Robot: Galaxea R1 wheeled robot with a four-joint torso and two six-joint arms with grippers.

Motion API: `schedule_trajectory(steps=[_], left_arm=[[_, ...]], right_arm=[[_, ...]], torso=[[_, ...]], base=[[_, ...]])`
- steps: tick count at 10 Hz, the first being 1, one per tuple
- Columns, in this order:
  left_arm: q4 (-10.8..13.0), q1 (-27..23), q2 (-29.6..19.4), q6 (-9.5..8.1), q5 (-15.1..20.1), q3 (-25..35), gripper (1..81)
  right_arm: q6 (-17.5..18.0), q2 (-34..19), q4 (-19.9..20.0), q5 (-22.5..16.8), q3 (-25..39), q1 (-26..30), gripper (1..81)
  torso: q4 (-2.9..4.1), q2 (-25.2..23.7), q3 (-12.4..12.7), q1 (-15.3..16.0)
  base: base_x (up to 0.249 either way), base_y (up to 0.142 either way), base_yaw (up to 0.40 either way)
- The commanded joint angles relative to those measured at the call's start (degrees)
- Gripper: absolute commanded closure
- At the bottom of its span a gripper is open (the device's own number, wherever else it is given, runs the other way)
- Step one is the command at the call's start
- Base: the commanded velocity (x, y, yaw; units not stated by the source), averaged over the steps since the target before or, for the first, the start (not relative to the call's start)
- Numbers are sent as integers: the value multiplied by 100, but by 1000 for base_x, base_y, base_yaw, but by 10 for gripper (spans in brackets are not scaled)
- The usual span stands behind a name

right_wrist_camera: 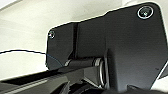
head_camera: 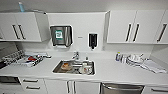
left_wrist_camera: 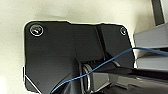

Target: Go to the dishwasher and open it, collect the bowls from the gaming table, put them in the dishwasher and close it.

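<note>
Here a long white counter [head_camera: 120, 72] runs the width of the head view, smooth and matte, with a rectangular steel sink [head_camera: 74, 67] sunk into it near the middle. The sink holds a brownish item and some pale crockery; a small tap [head_camera: 76, 55] stands at its back edge. Toward the counter's left end lies a wire rack [head_camera: 23, 59] with mixed items, one red. Toward the right end sit a small bottle [head_camera: 118, 56], a stack of plates [head_camera: 134, 60] and a folded cloth [head_camera: 153, 66]. The front strip of the counter is bare along most of its length.

On the wall above hang a steel towel dispenser [head_camera: 61, 35] and a black soap dispenser [head_camera: 92, 40], flanked by white cabinets [head_camera: 135, 26] with dark bar handles.

The dishwasher [head_camera: 121, 89] sits under the counter's right part, brushed steel, door closed, its bar handle horizontal just below the counter's front edge.

Whether either gripper's fingers are spread or closed, I cannot tell; the wrist views give dark plate, bar and a thin blue cable [left_wrist_camera: 105, 63].
</note>
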Motion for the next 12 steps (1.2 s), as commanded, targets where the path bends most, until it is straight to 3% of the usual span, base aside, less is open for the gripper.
schedule_trajectory(steps=[1, 12], left_arm=[[4, -284, -50, 2, 298, 60, 10], [4, -284, -50, 1, 316, 51, 10]], right_arm=[[-28, -22, -42, -327, 60, 275, 10], [-28, -13, -42, -327, 60, 301, 10]], torso=[[0, 0, 0, 1], [0, 0, 0, 1]], base=[[113, 0, 0], [111, -77, 0]])
